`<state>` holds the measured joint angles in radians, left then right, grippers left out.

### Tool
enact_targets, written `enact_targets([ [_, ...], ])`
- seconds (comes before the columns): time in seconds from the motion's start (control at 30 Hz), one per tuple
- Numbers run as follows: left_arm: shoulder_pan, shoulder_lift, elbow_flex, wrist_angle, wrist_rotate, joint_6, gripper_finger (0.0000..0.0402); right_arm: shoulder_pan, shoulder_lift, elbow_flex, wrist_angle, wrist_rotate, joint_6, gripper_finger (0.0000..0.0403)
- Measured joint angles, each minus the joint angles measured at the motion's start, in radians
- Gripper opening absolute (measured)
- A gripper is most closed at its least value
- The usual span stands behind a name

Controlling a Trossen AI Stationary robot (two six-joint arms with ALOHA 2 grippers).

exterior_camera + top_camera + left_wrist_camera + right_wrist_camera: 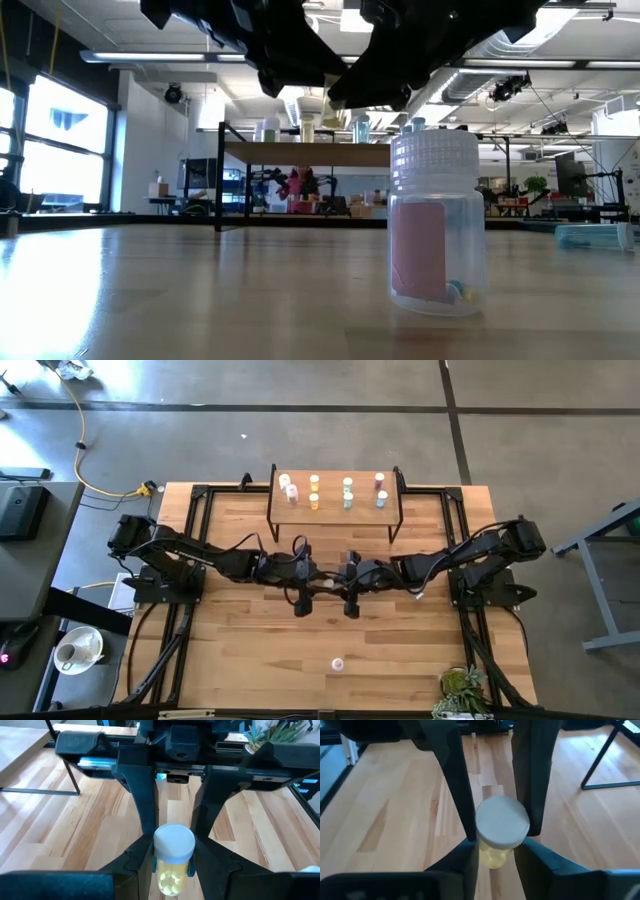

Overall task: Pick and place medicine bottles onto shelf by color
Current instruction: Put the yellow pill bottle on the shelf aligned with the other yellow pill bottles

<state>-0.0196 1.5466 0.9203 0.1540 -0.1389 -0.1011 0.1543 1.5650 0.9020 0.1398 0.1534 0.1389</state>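
A small yellow medicine bottle [171, 879] with a white cap [173, 842] hangs upright above the table's middle, where both arms meet. My left gripper [172, 866] reaches in from the table's left and my right gripper [495, 859] from the right; each is shut on the bottle. In the high view its cap shows between the two grippers [326, 573]. The shelf [335, 510] stands at the far edge on thin black legs, with several bottles on it [314, 491]. A pink bottle [338, 663] [437, 225] stands alone on its base near the front edge. My left gripper pinches the yellow bottle's body just under the cap [165, 870] between its two fingers [142, 862], slanting down from the table's left. The bottle stands upright, lifted clear of the table. My right gripper has its fingers [530, 855] against both sides of the same bottle, at the body below the cap [492, 855], slanting down from the table's right. In the left wrist view those fingers [145, 805] sit flush with the cap's sides.
Black frame rails [190, 530] run along the table's left and right sides by the arm bases. A potted plant [460, 685] sits at the near right corner. Bare wood [250, 640] lies between the grippers and the front edge.
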Motion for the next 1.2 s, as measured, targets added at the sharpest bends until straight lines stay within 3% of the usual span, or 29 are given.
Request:
enact_targets([
  [0.2,0.001,-0.003,0.0,-0.005,-0.004,0.0,0.0115,-0.001,-0.001,0.0,-0.001,0.027,0.013,0.0171],
  [0.37,0.018,-0.014,-0.001,-0.014,-0.002,-0.001,0.0115,-0.002,-0.036,0.0,-0.04,0.03,0.018,0.0198],
  [0.87,0.098,-0.108,0.0,-0.032,-0.011,0.024,0.0115,0.033,-0.177,0.0,-0.225,0.046,0.07,0.0201],
  [1.2,0.172,-0.16,-0.007,-0.024,-0.18,0.077,0.0115,0.109,-0.195,0.0,-0.219,0.053,0.063,0.0202],
])
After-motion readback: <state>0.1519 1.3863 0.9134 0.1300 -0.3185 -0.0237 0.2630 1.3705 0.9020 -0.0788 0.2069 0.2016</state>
